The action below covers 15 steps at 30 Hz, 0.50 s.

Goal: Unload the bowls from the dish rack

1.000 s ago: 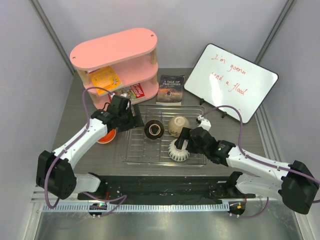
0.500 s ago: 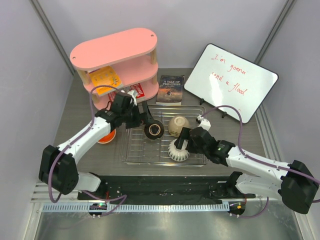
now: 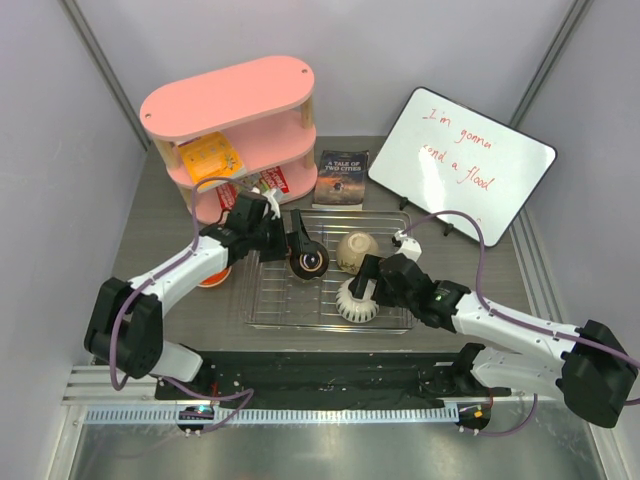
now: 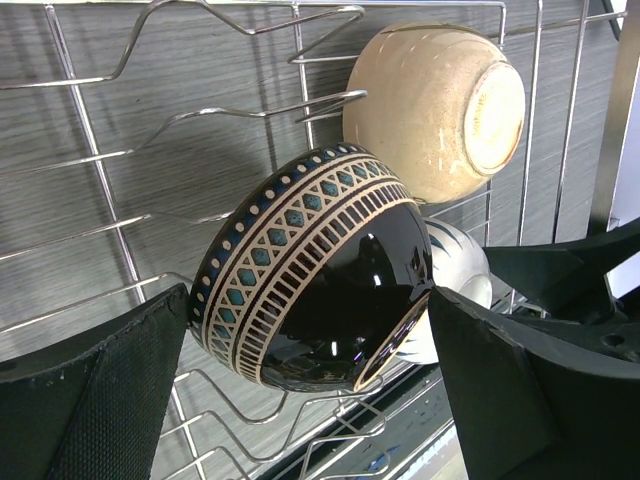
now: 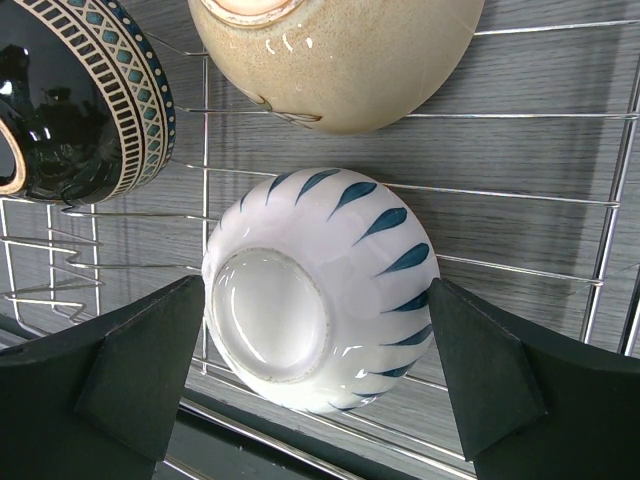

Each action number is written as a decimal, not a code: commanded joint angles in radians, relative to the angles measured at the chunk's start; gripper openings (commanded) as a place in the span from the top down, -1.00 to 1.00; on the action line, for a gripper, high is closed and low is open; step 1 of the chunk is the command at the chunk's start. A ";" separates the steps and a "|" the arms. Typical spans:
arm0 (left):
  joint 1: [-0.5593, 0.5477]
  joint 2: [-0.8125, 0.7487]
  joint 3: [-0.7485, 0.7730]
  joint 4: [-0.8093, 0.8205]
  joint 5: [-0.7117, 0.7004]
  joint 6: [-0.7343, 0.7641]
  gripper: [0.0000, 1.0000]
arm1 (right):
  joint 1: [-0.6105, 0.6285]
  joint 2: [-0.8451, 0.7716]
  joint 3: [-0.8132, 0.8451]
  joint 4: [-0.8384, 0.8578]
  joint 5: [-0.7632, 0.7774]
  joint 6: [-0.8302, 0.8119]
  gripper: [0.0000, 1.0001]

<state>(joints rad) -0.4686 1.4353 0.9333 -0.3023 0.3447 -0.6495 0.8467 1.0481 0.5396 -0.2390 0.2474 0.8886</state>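
The silver dish rack (image 3: 270, 305) holds three bowls lying on their sides. The dark bowl (image 3: 309, 260) with a patterned band sits between the fingers of my left gripper (image 3: 297, 243), which is open around it (image 4: 310, 295); the bowl (image 4: 300, 290) rests on the wires. My right gripper (image 3: 358, 290) is open around the white ribbed bowl (image 5: 320, 290), with a finger on each side (image 5: 318, 285); the bowl still rests in the rack. The beige bowl (image 3: 357, 249) lies behind it. An orange bowl (image 3: 212, 274) sits on the table left of the rack, partly hidden by my left arm.
A pink oval shelf unit (image 3: 235, 110) stands at the back left. A book (image 3: 342, 178) lies behind the rack. A whiteboard (image 3: 460, 160) leans at the back right. A black mat (image 3: 330, 375) runs along the near edge.
My left gripper has moved right from the rack's left rim to straddle the dark bowl. The right arm and the white bowl have not moved.
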 commanded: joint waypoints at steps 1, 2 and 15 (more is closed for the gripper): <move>-0.001 -0.021 -0.054 0.021 0.022 0.043 -0.99 | -0.005 0.009 0.007 0.038 -0.003 -0.008 -0.99; -0.001 -0.027 -0.057 0.029 0.027 0.044 -0.99 | -0.005 0.009 0.008 0.038 -0.002 -0.007 -0.99; 0.004 0.017 -0.106 0.112 0.073 0.031 -0.99 | -0.005 0.003 -0.001 0.040 0.003 -0.008 -1.00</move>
<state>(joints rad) -0.4580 1.4483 0.8825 -0.1940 0.4129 -0.6430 0.8463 1.0607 0.5396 -0.2386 0.2451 0.8883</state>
